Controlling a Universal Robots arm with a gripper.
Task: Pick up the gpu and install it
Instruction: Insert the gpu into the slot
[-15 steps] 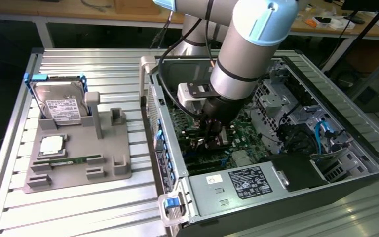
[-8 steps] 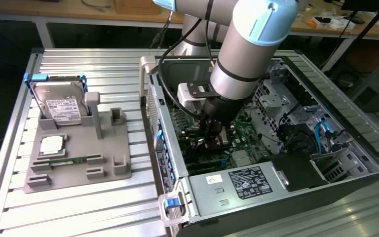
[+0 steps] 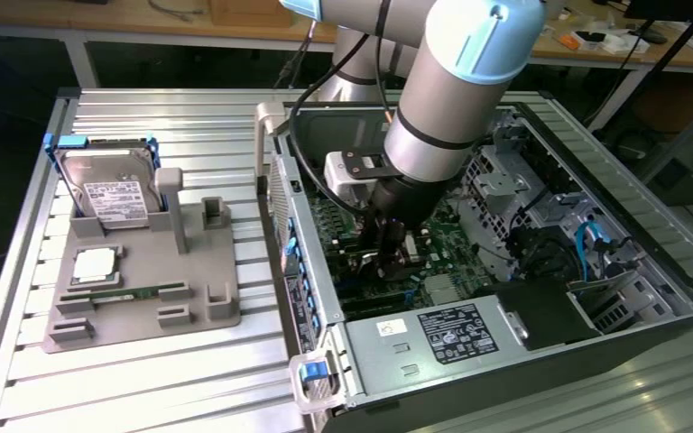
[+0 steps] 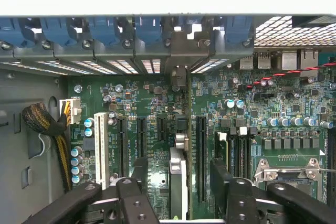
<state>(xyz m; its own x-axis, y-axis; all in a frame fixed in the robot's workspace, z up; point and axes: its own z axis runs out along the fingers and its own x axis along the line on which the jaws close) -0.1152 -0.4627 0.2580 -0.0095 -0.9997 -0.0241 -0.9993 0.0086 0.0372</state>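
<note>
Fingers of the gripper stand spread, 1 on each side of the gpu, with a gap showing between each finger and the card. The gpu stands on edge in a motherboard slot, its metal end reaching the rear wall under the blue clips. White print beside the slots is too small to read. So are the labels on the power supply and the hard drive.
</note>
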